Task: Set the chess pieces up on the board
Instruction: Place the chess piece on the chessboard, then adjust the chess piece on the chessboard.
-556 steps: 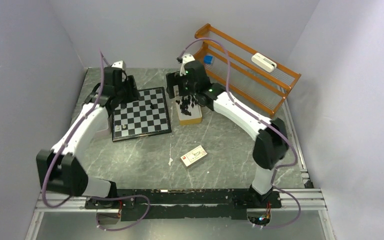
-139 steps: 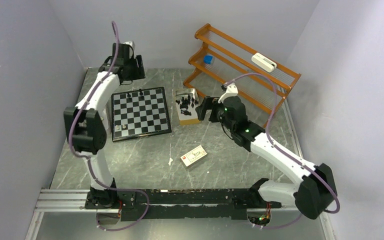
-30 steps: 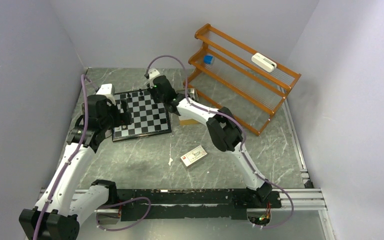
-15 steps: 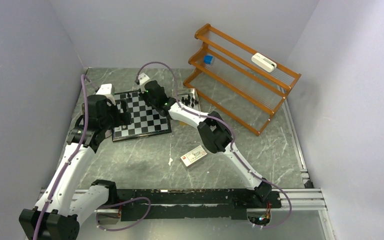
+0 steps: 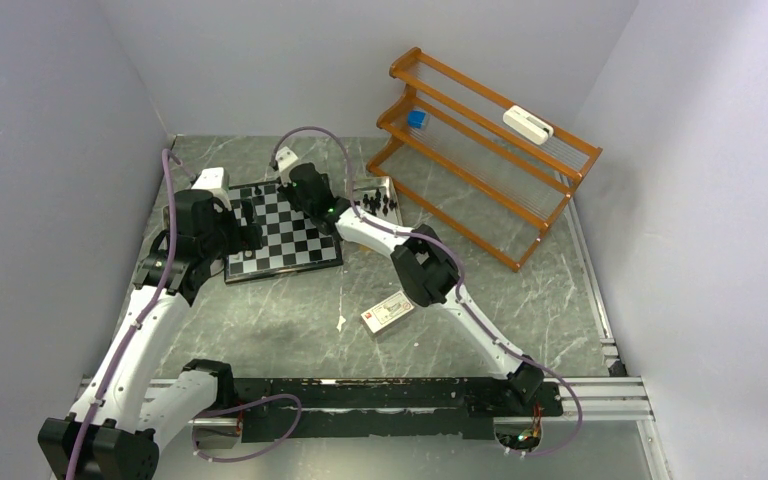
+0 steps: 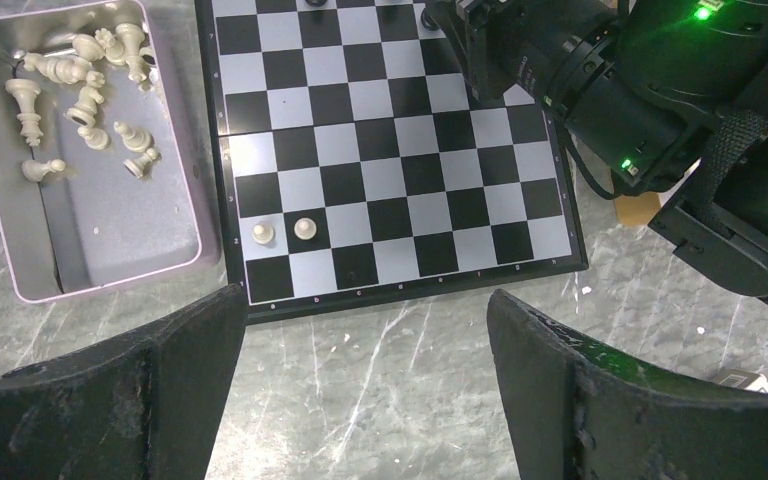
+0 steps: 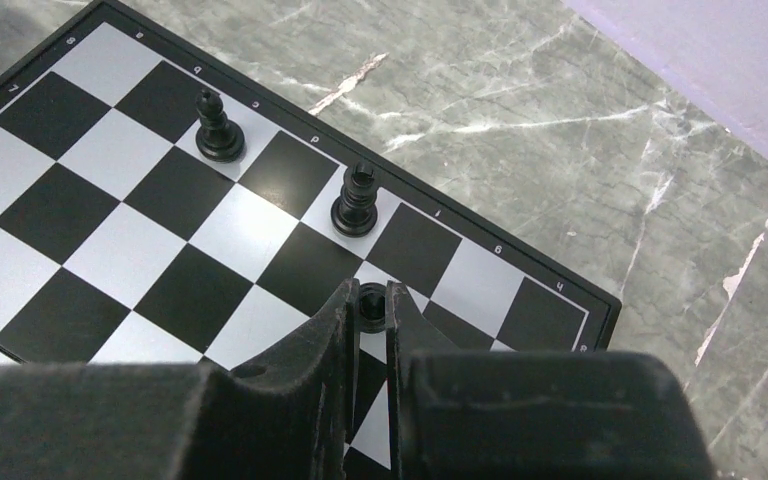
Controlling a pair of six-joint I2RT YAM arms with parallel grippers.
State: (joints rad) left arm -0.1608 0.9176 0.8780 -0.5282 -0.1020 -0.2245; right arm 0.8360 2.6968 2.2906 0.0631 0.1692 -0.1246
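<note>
- The top external view looks down from high behind the near edge of the grey marble-patterned table [image 5: 290, 320], taking in all of it.
- The left wrist view looks steeply down from moderate height over almost the whole flat black-and-white checkered chessboard [image 6: 400, 180].
- The right wrist view sits low and close, angled across that board's far lettered edge.
- All three share the board.

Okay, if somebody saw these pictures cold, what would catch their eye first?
The checkered board at the table's far left, where the right gripper is shut on a black piece near two standing pieces on the edge row. Next, the orange wooden rack at the far right, and the tin of pale pieces beside the board.
</note>
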